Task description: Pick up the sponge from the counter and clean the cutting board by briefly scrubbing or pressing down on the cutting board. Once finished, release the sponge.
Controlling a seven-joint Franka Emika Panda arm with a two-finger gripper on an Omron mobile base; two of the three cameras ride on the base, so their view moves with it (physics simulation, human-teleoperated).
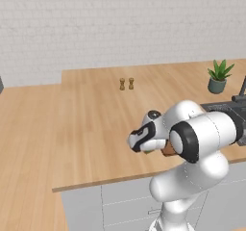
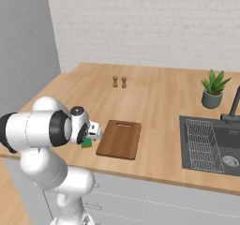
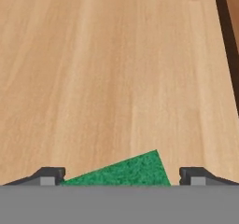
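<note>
In the hand view the gripper (image 3: 121,178) stands wide, its two dark fingertips (image 3: 46,175) rising near the bottom edge with the sponge (image 3: 126,171) lying between them, its dark green top turned at an angle so one corner points up the frame. The tips look clear of the sponge on both sides, so nothing appears to be held yet; the spread seems chosen to let the jaws straddle the block before they close. The sponge rests on the light wood tabletop (image 3: 102,69), and the dark edge of the cutting board (image 3: 229,41) runs down the upper right of that frame. From the right base view, the sponge (image 2: 86,144) shows as a bright green patch at lower left of centre, tucked under the gripper (image 2: 93,132) and just beside the left edge of the cutting board (image 2: 120,138), whose slot handle faces the wall. That closeness should make for a short carry onto the board. The likely step in hand is the grasp itself; since the sponge sits skewed to the jaws, it may twist as they close.
</note>
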